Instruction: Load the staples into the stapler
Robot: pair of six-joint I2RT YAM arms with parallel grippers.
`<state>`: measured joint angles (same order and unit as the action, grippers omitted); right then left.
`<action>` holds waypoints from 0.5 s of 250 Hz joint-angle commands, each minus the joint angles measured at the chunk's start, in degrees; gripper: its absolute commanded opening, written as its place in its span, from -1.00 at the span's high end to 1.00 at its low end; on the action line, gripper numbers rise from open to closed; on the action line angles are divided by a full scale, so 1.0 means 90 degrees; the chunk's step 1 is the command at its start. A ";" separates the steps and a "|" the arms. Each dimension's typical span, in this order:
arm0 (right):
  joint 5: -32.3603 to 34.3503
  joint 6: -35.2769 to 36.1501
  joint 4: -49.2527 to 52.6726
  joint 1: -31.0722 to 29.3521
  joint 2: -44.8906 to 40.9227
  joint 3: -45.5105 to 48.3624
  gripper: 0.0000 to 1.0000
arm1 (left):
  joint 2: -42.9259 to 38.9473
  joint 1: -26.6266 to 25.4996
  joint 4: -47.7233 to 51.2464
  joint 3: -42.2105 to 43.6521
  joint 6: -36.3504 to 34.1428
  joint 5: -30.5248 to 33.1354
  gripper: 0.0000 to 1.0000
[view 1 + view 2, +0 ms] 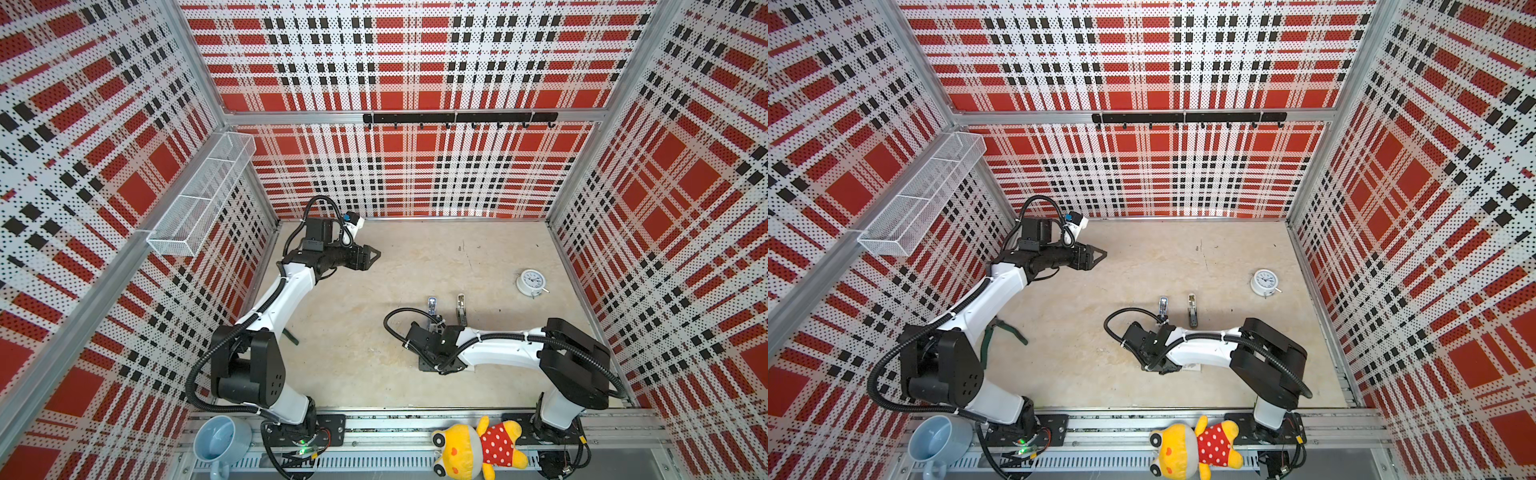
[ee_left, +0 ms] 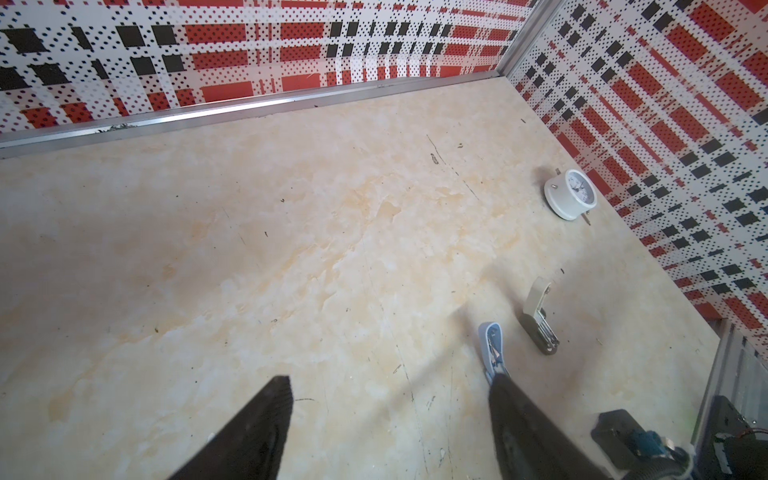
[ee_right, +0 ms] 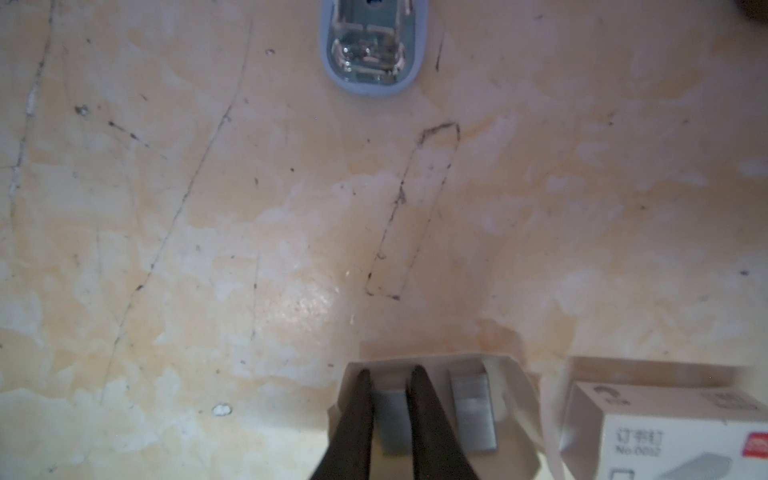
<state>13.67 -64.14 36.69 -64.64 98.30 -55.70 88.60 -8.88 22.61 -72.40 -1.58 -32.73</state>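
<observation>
The walls all round are red, black and white checks, and the worktop is pale and creamy with little scratches. In both top views the left pincer hangs in the air near the back left corner, open and holding nothing. The right pincer points down near the middle front, and the arm hides its tips. Just behind it lies the stapler, small and light blue, with a grey stapler next to it, not touching. A white clock sits farther right. A blue cup and a yellow toy lie on the front rail. From the left wrist, the two black fingers stand wide apart over bare worktop. From the right wrist, the right pincer is almost closed. Its fingers pinch the staples from both sides. That grey block lies in a white card tray, with a second grey block beside it. A white box with a red mark sits just beside the tray. The stapler shows its shiny inside across a bare patch.
</observation>
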 commanded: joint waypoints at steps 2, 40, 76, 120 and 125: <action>0.0009 -0.0116 0.0037 -0.0092 0.0114 0.0145 0.60 | -0.0093 -0.0060 0.0070 0.0032 -0.0017 -0.0027 -0.54; 0.0112 -0.0078 0.0160 -0.0162 0.0080 0.0028 0.60 | -0.0097 -0.0093 0.0066 0.0055 -0.0017 0.0004 -0.54; 0.0163 -0.0013 0.0242 -0.0195 0.0097 -0.0083 0.64 | -0.0108 -0.0116 0.0076 0.0066 -0.0029 0.0023 -0.54; 0.0268 0.0004 0.0308 -0.0249 0.0011 -0.0141 0.60 | -0.0170 -0.0132 0.0067 0.0066 -0.0058 0.0067 -0.54; 0.0285 0.0013 0.0308 -0.0254 0.0002 -0.0155 0.60 | -0.0176 -0.0125 0.0070 0.0066 -0.0059 0.0067 -0.54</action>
<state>14.87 -63.86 37.74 -66.35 98.30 -55.81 88.60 -9.61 22.61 -72.40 -1.76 -32.53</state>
